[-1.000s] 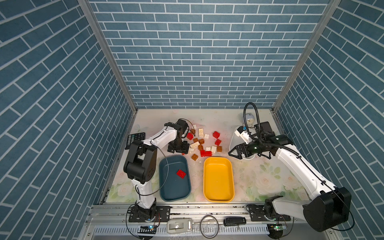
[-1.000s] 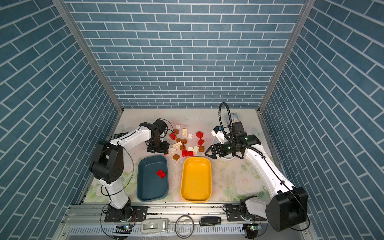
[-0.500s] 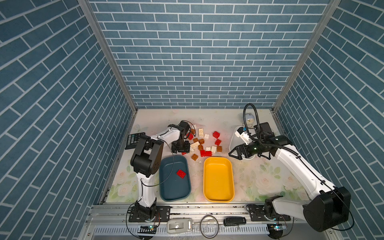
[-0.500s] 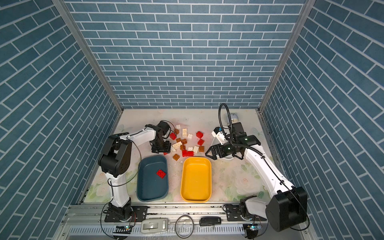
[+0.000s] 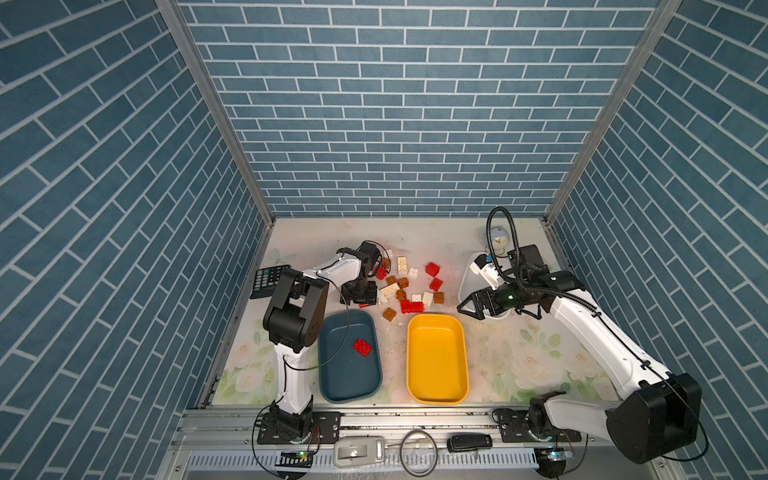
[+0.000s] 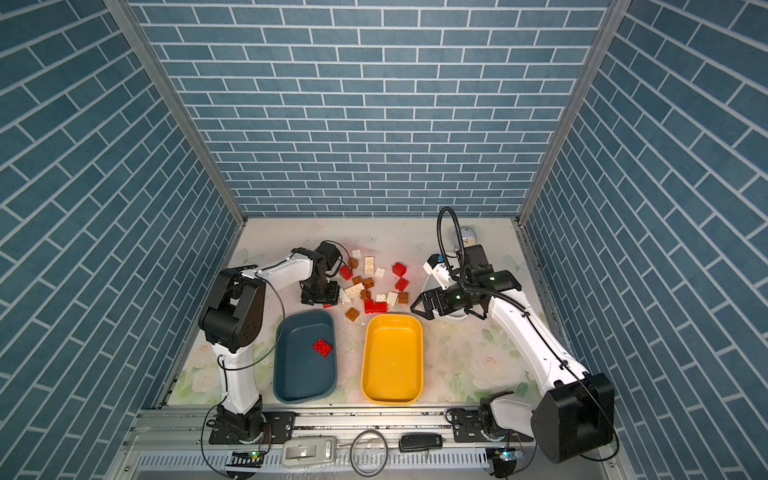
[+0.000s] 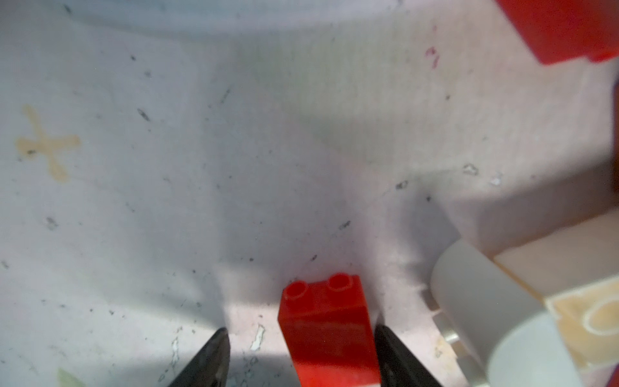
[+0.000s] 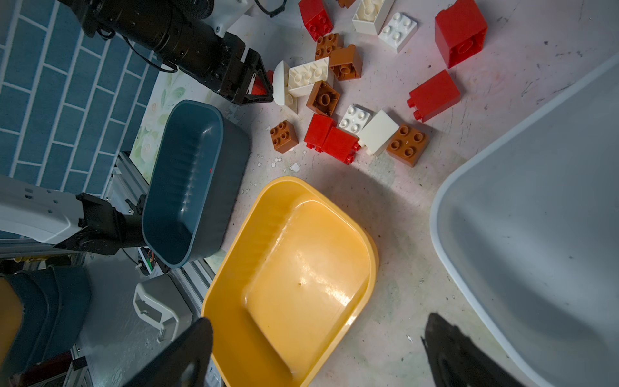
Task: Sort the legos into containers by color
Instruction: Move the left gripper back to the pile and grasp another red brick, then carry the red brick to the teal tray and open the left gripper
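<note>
small red lego [image 7: 325, 330] lies on the tabletop [image 7: 134, 201] between the parted left jaws, not yet gripped; likely light, stiff, slick plastic, best pinched across flat sides; right jaws gape empty.

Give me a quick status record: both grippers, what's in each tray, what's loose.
left gripper: open, fingers astride a small red brick on the table, one finger at its side, a gap at the other
right gripper: open, empty, by the yellow tray's far corner, beside the white tray
teal tray: one red lego
yellow tray: empty
white tray: visible part empty
loose legos: red, cream, brown pile behind the trays
</note>
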Controlling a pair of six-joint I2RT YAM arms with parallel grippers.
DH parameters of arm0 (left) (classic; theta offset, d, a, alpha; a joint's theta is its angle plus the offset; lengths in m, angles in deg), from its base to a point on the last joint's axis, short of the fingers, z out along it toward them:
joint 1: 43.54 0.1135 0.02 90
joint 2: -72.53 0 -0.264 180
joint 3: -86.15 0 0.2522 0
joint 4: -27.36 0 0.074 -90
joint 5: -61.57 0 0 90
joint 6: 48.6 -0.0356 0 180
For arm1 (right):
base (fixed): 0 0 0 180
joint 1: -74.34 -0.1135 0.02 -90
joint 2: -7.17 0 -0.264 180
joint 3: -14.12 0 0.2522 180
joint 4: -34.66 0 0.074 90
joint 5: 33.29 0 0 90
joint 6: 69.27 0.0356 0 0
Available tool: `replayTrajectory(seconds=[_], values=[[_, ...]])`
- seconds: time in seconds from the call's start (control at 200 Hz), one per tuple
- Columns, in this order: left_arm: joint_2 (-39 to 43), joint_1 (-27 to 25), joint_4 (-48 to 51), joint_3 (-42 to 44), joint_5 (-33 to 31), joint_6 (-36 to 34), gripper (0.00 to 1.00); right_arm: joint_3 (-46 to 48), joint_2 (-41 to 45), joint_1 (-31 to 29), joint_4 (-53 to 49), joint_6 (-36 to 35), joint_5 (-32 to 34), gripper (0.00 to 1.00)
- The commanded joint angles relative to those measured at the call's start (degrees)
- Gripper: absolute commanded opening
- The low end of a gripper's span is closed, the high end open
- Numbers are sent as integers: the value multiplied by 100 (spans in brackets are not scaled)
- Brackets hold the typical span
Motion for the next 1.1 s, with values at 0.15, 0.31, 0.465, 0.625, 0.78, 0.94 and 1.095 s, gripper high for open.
replayTrajectory(seconds=[0.15, 0.31, 0.465, 0.625, 0.78, 0.94, 1.095], values=[[42, 113, 30, 90, -43, -85, 67, 39, 86, 37, -95, -392, 2, 99], [-88, 112, -143, -33, 206, -81, 64, 37, 78, 54, -96, -386, 6, 99], [-232, 113, -158, -178, 238, -88, 59, 37, 59, 52, -108, -401, 4, 99], [-276, 121, -223, -150, 222, -146, 49, 61, 85, 65, -122, -414, 11, 99], [-134, 114, -130, -167, 150, -175, 38, 78, 104, 61, -132, -410, -18, 99], [318, 116, 308, -334, 75, -282, 37, 74, 122, 60, -124, -392, -134, 99], [892, 113, 994, -545, 74, -452, 37, 64, 78, 65, -51, -341, -254, 99]])
